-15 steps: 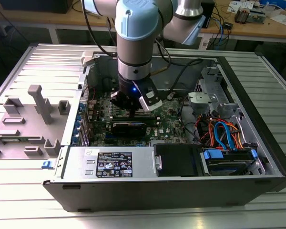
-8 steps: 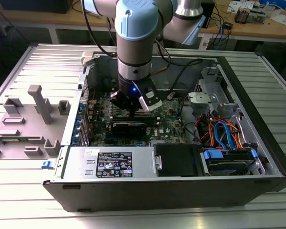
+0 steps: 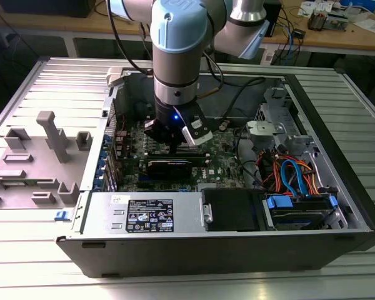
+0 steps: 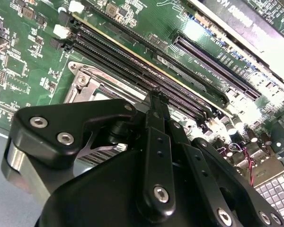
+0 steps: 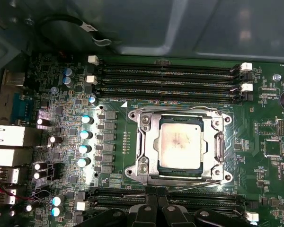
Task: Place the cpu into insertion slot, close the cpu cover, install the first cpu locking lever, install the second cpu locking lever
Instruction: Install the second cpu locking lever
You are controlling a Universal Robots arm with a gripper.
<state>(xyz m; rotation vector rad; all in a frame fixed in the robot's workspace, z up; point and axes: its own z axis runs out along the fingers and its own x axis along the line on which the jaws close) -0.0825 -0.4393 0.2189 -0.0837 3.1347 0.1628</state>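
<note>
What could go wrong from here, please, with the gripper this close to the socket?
1. In the first wrist view the cpu sits in the slot under the cover, with the gripper just beside it: drifting sideways could scrape the frame.
2. A thin lever lies along the socket edge nearest the gripper; it looks easy to miss or bend.
3. Memory slots flank the socket, so a snag is possible.

- The ribbed, silvery aluminium bench [image 3: 62,81] carries everything.
- An open black desktop computer case [image 3: 237,247] lies on it.
- A grey plastic fixture tray [image 3: 34,159] sits just beside the case, on the exterior view's left.
</note>
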